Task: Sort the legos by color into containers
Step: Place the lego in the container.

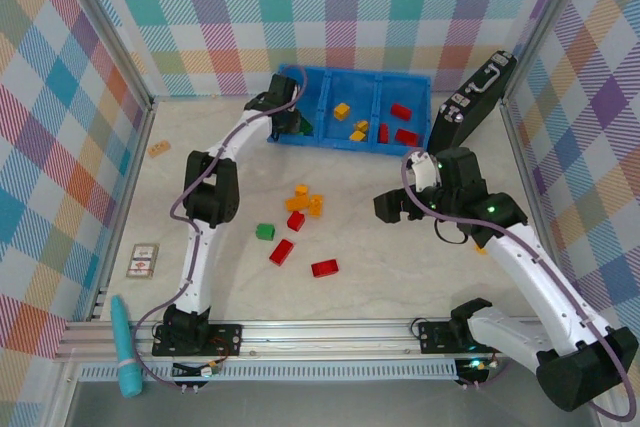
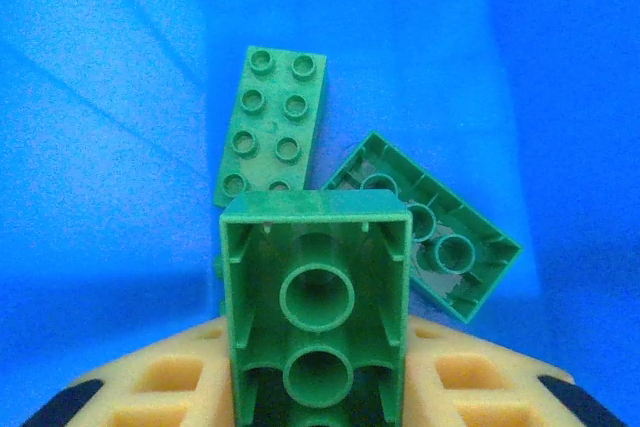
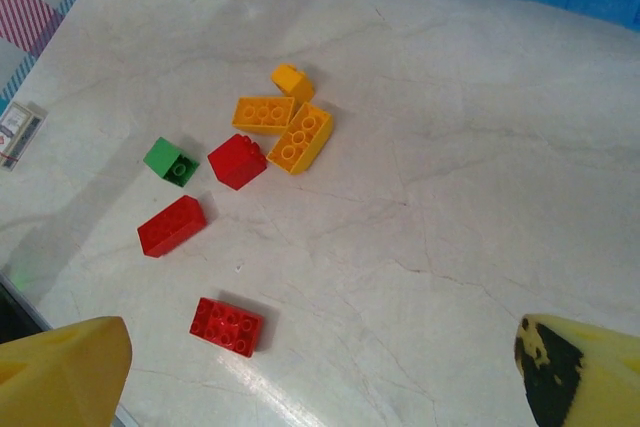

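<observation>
My left gripper (image 1: pixel 290 119) hangs over the left compartment of the blue tray (image 1: pixel 352 76). In the left wrist view my left gripper (image 2: pixel 318 377) is opening around a green lego (image 2: pixel 318 287), hollow underside toward the camera. Two green legos (image 2: pixel 272 127) (image 2: pixel 440 237) lie on the blue floor (image 2: pixel 100 147) below. The middle compartment holds yellow-orange legos (image 1: pixel 342 111), the right one red legos (image 1: pixel 401 112). My right gripper (image 1: pixel 390 209) (image 3: pixel 320 387) is open above bare table. Loose on the table lie a green lego (image 3: pixel 170 161), three red ones (image 3: pixel 237 160) (image 3: pixel 172 226) (image 3: pixel 227 326) and an orange cluster (image 3: pixel 301 137).
A black case (image 1: pixel 475 97) leans against the right wall beside the tray. One orange brick (image 1: pixel 159 149) lies alone at the far left. A small card (image 1: pixel 143 260) sits near the left edge, and a teal object (image 1: pixel 125 345) rests by the front rail.
</observation>
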### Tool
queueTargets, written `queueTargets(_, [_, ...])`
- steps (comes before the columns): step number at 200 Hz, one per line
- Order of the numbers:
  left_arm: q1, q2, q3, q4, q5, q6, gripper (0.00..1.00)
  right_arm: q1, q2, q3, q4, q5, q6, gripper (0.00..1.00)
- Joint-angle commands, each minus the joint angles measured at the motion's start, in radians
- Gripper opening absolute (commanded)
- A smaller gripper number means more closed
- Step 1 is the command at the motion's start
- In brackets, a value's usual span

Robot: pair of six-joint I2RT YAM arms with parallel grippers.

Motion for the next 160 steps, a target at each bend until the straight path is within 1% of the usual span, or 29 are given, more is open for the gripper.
queueTargets(1, [0.005, 0.035, 0.026, 0.02, 0.01, -0.022, 0.37, 0.009, -0.014, 0.059, -0.049, 0.014, 0.008, 0.98])
queueTargets(29, [0.005, 0.025, 0.021, 0.028, 0.022, -0.032, 0.44, 0.013, -0.026, 0.063, -0.063, 0.027, 0.017, 0.98])
queueTargets(53, [0.003, -0.029, 0.002, 0.071, 0.064, -0.05, 0.51, 0.014, -0.027, 0.05, -0.055, 0.031, 0.023, 0.98])
queueTargets(75, [0.0, -0.083, 0.017, 0.062, 0.051, -0.039, 0.58, 0.02, -0.017, 0.047, -0.04, 0.023, 0.025, 0.98])
queueTargets(108, [-0.003, -0.191, 0.0, 0.01, 0.018, 0.009, 0.59, 0.024, -0.025, 0.024, -0.011, 0.022, 0.015, 0.98])
queueTargets(134, [-0.012, -0.34, -0.124, -0.014, -0.024, 0.025, 0.6, 0.024, -0.015, -0.011, 0.021, 0.021, -0.006, 0.99])
queueTargets(160, [-0.03, -0.551, -0.35, -0.042, -0.069, -0.009, 0.61, 0.024, 0.01, -0.021, 0.058, -0.008, -0.025, 0.99])
